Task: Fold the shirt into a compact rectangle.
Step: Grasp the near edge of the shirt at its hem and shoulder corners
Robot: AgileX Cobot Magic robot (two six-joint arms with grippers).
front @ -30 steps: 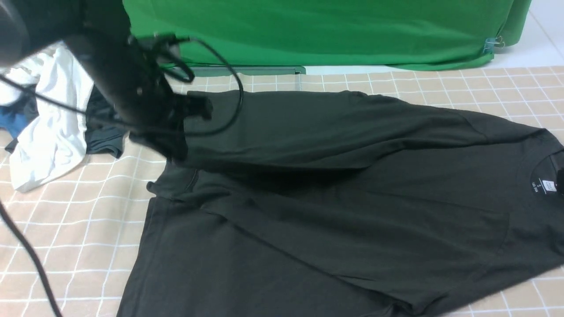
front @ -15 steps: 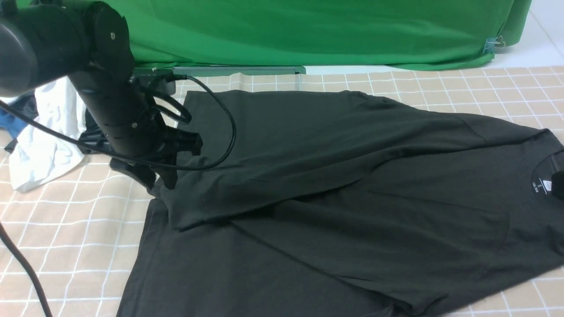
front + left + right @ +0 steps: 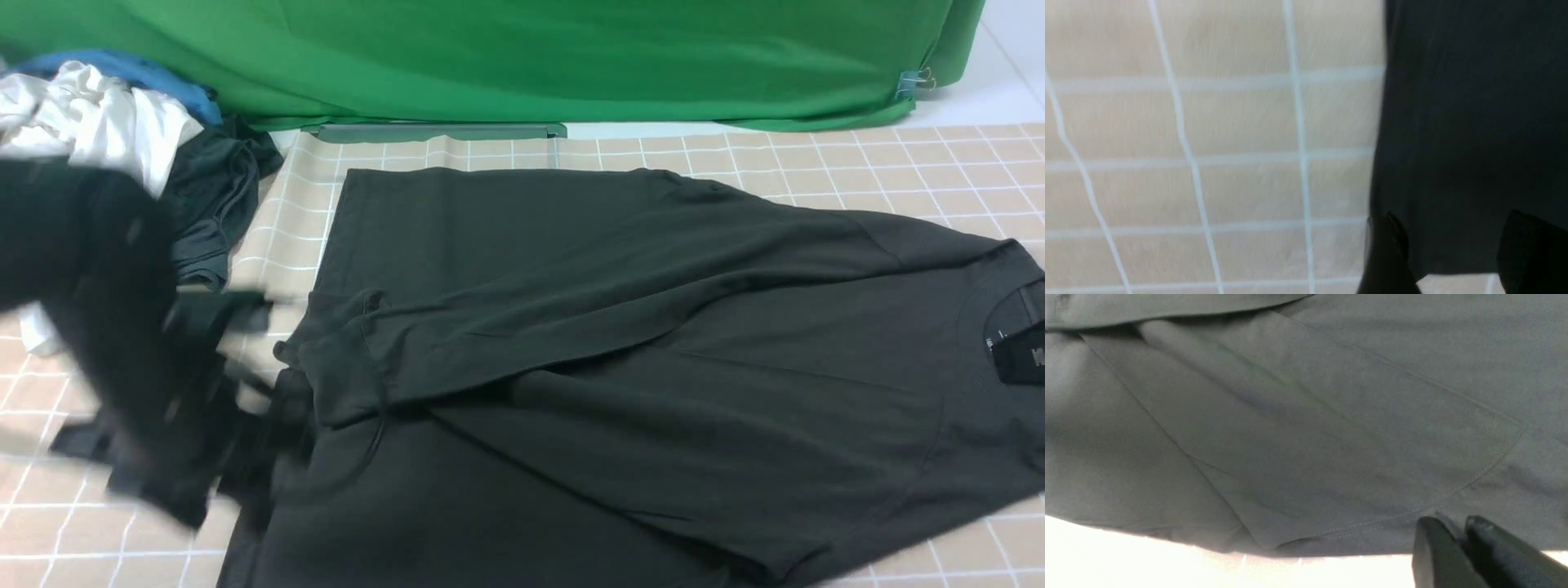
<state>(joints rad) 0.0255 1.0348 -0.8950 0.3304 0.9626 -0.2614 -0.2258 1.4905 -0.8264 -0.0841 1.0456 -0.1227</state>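
**Black shirt half-folded, one gripper smeared, the other cut off**

Black cotton fills most of the front view. The shirt [image 3: 653, 367] lies flat on the checked tablecloth [image 3: 898, 163], with its collar [image 3: 1004, 327] at three o'clock and its hem end at nine. Its twelve o'clock side is turned over toward the middle, and that flap ends in a bunched sleeve [image 3: 343, 359]. The six o'clock edge and the collar side run past the frame.

At eight o'clock the left arm [image 3: 106, 327] is a dark motion smear, so its shape cannot be read there. In its own wrist view the left gripper [image 3: 1451, 216] has its fingers spread wide. They clasp nothing and sit above the shirt's edge.

Only a black sliver of the right gripper [image 3: 1035, 357] shows at three o'clock, over the collar. From its wrist, the right gripper [image 3: 1453, 520] has its fingers close together, with a dark slit between them. It hovers well above the shirt.

At ten o'clock, white cloth [image 3: 90, 122], blue cloth [image 3: 122, 65] and a dark grey garment [image 3: 212, 212] lie heaped, partly hidden by the arm. A green backdrop [image 3: 571, 57] closes twelve o'clock.
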